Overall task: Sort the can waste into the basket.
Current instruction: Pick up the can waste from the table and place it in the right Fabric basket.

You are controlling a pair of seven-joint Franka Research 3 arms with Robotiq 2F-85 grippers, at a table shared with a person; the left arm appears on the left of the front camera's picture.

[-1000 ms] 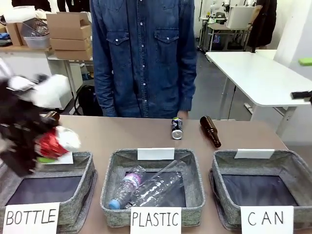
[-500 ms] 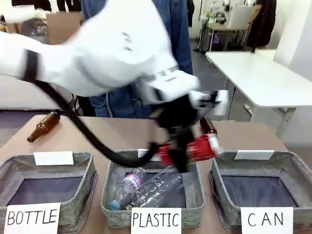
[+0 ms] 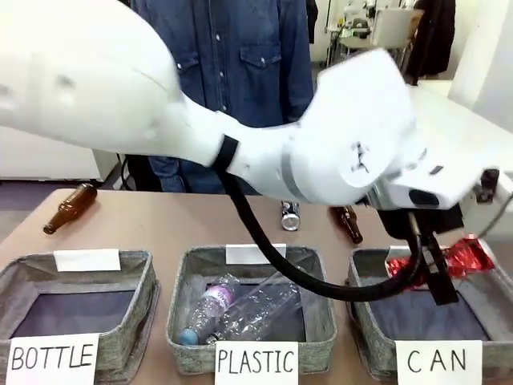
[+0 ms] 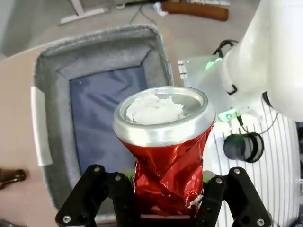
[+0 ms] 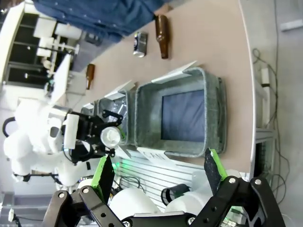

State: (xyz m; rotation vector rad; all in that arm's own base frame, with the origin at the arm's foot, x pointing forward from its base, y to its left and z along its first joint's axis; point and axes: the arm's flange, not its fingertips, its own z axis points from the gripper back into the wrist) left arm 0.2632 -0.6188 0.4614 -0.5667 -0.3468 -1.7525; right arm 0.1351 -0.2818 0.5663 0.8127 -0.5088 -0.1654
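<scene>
My left gripper (image 3: 433,277) is shut on the crumpled shiny red can (image 3: 455,257) and holds it above the grey basket (image 3: 362,317) signed "CAN"; the arm reaches across from the left. In the left wrist view the red can (image 4: 165,142) sits upright between the black fingers (image 4: 118,189), over the basket's dark floor (image 4: 102,99). The dark can with a silver top (image 3: 290,215) lies on the table beyond the middle basket. My right gripper (image 5: 158,172) is open high up, off to the side of the "CAN" basket (image 5: 182,116), nothing between its green pads (image 5: 105,175).
One brown bottle (image 3: 68,207) lies at the far left, another (image 3: 350,224) behind the "CAN" basket. The "PLASTIC" basket (image 3: 322,301) holds clear bottles (image 3: 240,309); the "BOTTLE" basket (image 3: 143,281) is at left. A person in a denim shirt (image 3: 232,56) stands at the far side.
My left arm has swung from over the "BOTTLE" basket, past the "PLASTIC" basket, to above the "CAN" basket, carrying the red can all the way.
</scene>
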